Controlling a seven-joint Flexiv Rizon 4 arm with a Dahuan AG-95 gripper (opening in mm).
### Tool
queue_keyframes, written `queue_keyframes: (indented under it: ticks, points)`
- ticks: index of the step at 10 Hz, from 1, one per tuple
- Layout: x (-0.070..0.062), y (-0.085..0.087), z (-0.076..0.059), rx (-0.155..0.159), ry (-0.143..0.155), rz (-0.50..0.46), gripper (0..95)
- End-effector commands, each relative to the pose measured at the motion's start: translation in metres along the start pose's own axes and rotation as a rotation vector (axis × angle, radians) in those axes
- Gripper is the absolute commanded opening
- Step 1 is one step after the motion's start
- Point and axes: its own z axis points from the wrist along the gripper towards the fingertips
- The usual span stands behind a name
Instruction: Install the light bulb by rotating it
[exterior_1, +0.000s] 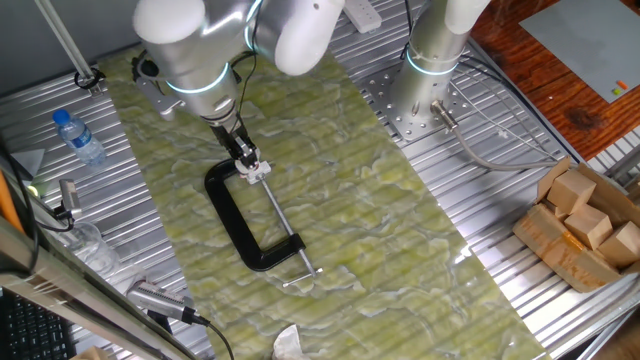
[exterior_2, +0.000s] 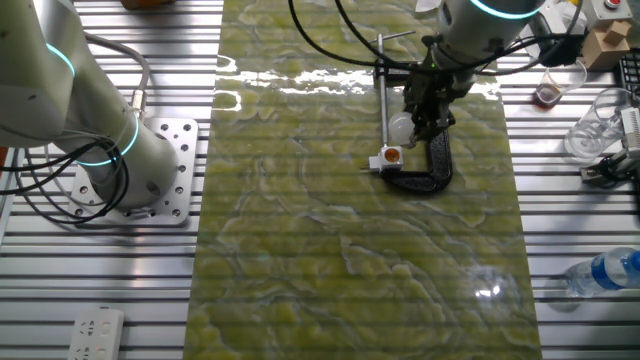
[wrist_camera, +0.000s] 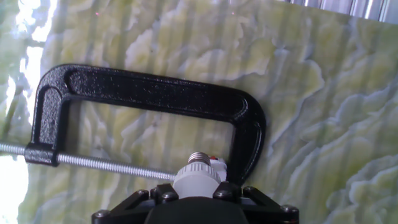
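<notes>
Bulb (wrist_camera: 198, 179) sits pinched in your gripper (wrist_camera: 198, 194), its fingers (wrist_camera: 163, 195) closed on the white body, threaded tip pointing at the socket (exterior_2: 388, 156) by the clamp's (exterior_1: 240, 222) jaw end, beside the steel screw (wrist_camera: 106, 164), on the green mat (exterior_1: 380, 230) covering the desk (exterior_1: 500, 300).

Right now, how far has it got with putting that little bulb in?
Done: the gripper holds the light bulb, its metal thread pointing at the small white socket clamped in the black C-clamp. In hand: lining the thread up with the socket. Left: the thread is still exposed, so the screwing-in seems undone.
</notes>
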Motion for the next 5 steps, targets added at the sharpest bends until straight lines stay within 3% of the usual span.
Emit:
queue_keyframes:
  ticks: [1,5]
  points:
    - [0.0041,-0.0036,0.0017,-0.009,0.014,-0.015,0.0]
    - [0.0086,-0.0071,0.0043,-0.018,0.043,-0.038,0.0]
